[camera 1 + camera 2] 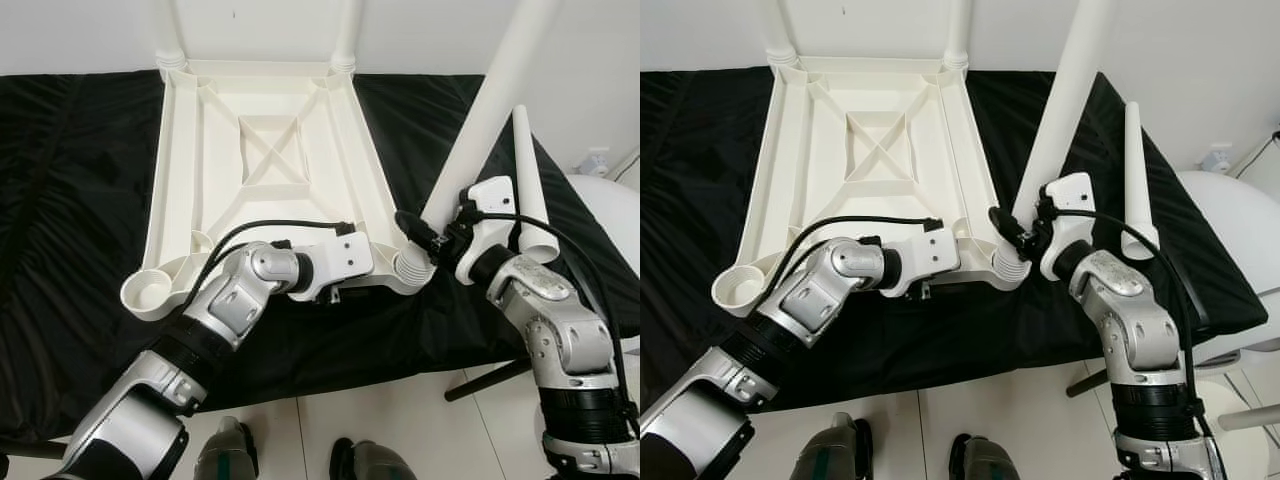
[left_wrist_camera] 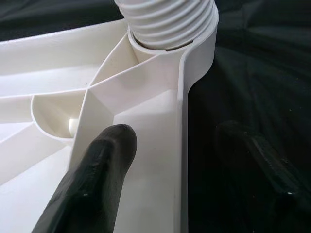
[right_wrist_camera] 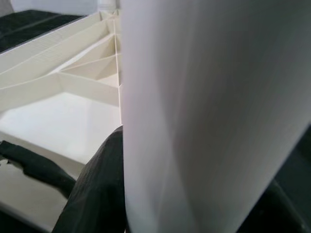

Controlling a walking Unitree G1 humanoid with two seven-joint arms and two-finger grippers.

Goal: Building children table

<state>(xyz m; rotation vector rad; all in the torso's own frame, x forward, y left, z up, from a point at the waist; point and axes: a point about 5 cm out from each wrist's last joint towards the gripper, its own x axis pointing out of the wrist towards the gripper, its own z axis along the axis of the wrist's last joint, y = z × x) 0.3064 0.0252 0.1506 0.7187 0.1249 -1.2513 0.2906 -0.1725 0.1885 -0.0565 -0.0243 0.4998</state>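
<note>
The tabletop [image 1: 265, 150] lies upside down on a black cloth [image 1: 70, 200]; two legs are fitted at its far corners, and one near corner socket [image 1: 148, 290] is bare. The step in hand is fitting the third leg [image 1: 490, 110]. The right gripper [image 1: 428, 238] is clamped on it just above its threaded end [image 2: 165, 22], which sits at the corner socket just ahead of the left gripper [image 2: 194, 160] — whose parted fingers [image 2: 104, 165] straddle the tabletop's rim. A spare leg [image 1: 530, 190] lies just beyond the right gripper. Next, I judge — twist the leg home while the left braces.
</note>
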